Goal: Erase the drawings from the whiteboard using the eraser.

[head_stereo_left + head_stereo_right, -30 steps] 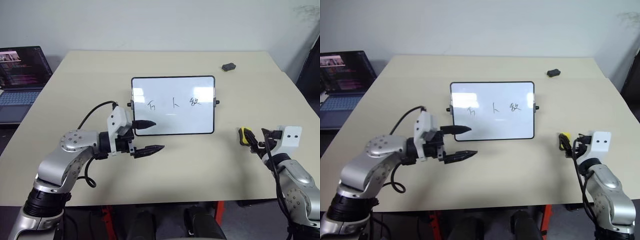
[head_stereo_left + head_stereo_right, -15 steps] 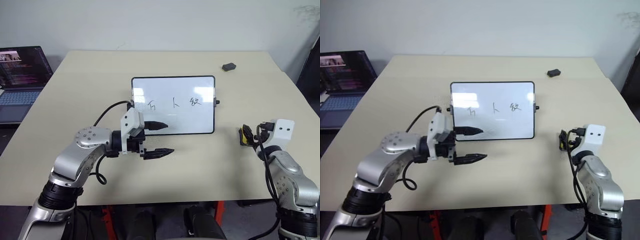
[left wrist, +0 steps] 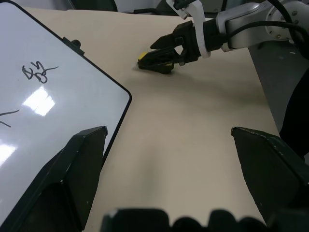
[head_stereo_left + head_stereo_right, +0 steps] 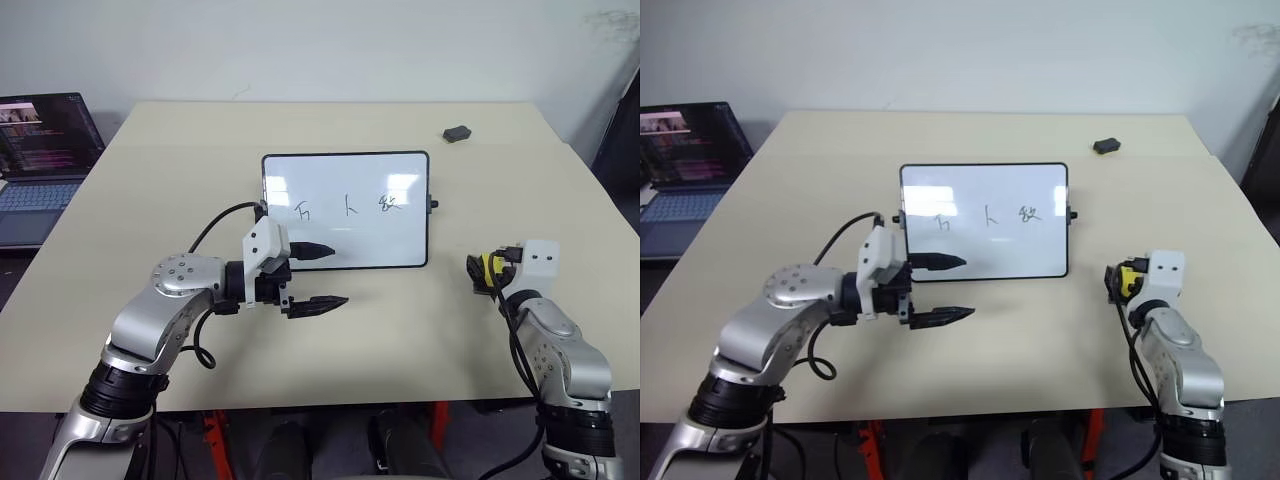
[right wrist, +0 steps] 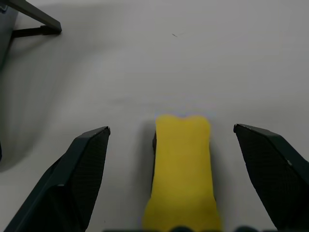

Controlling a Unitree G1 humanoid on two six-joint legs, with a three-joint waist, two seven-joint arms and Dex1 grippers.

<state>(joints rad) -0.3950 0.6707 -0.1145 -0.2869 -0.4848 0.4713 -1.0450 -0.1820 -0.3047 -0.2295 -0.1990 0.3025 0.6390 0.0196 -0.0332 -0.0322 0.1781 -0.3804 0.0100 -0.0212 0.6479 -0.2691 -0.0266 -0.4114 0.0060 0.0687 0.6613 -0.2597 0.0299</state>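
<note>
My left tool (image 4: 318, 276) hangs wide open, empty, at the glossy white black-framed whiteboard (image 4: 346, 211), its three black marker drawings (image 4: 346, 208) intact. Rightward, my right tool (image 5: 173, 159) straddles the yellow sponge eraser (image 5: 182, 169) on the beige tabletop (image 4: 400, 320), fingers spread, not gripping.

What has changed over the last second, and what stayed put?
The left gripper swung in toward the whiteboard, open, its upper finger now over the board's lower left corner. The right gripper edged forward around the eraser, its fingers open either side and not touching it. The eraser still lies on the table; the drawings are untouched, and the small dark object has not moved.
</note>
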